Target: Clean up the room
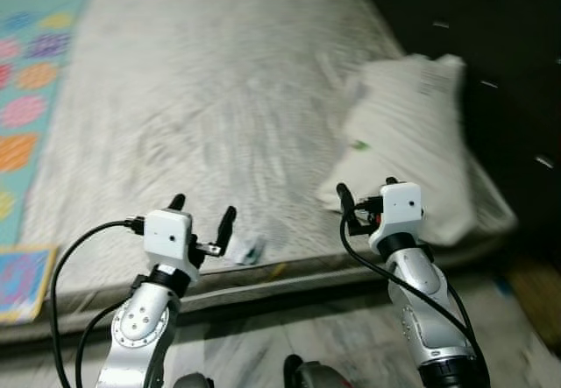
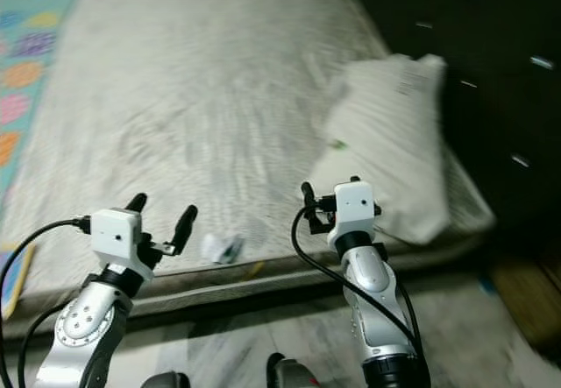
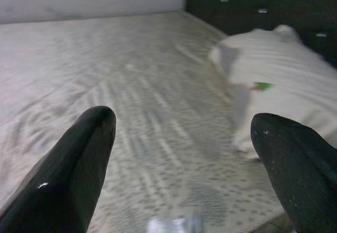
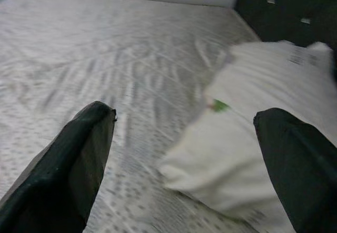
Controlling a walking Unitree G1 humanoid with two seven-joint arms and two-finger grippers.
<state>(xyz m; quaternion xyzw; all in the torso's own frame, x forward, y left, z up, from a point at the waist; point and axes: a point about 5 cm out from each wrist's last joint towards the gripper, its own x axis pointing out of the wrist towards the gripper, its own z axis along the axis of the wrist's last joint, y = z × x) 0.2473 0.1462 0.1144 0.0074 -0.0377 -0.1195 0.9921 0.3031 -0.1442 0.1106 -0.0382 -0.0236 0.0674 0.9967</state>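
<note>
Two gaping grippers, left (image 1: 202, 215) and right (image 1: 365, 197), face a pillow (image 1: 410, 138) with unreadable print.

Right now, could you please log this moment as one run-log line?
left gripper: open, near wrapper at mattress edge | right gripper: open, before pillow | nothing held

A bedroom in a home — a bare grey mattress (image 1: 210, 116) fills the frame's middle. A white pillow (image 1: 412, 143) lies at right against a dark headboard (image 1: 491, 64); a colourful play mat (image 1: 26, 81) lines the left edge.
</note>
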